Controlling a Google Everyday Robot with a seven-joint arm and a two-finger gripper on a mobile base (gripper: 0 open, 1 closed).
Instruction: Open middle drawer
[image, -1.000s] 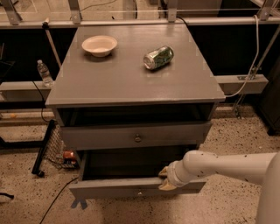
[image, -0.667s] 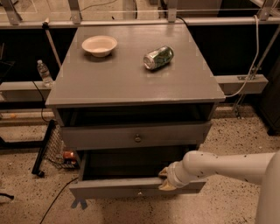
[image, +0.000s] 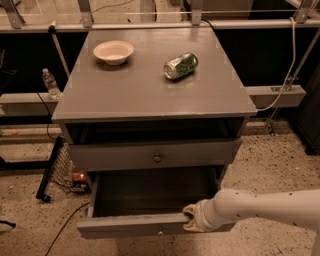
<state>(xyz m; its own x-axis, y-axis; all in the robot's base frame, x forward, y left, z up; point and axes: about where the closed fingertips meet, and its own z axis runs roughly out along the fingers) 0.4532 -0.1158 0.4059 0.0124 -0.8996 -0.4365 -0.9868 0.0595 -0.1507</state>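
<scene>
The grey cabinet (image: 150, 95) has a drawer front with a round knob (image: 157, 157) just under its top. Below it the middle drawer (image: 130, 226) stands pulled out toward me, its dark inside (image: 150, 192) open and empty. My gripper (image: 192, 220) sits at the right end of that drawer's front panel, on its top edge, with the white arm (image: 260, 207) reaching in from the right. The lowest drawer is hidden under the open one.
A white bowl (image: 113, 52) and a green can (image: 181, 65) lying on its side rest on the cabinet top. A water bottle (image: 50, 83) stands at the left by a rail. A black stand (image: 50, 170) and cables lie on the speckled floor at the left.
The middle drawer has slid a little further out toward me, and my gripper has moved with its front panel. The bowl and can have not moved.
</scene>
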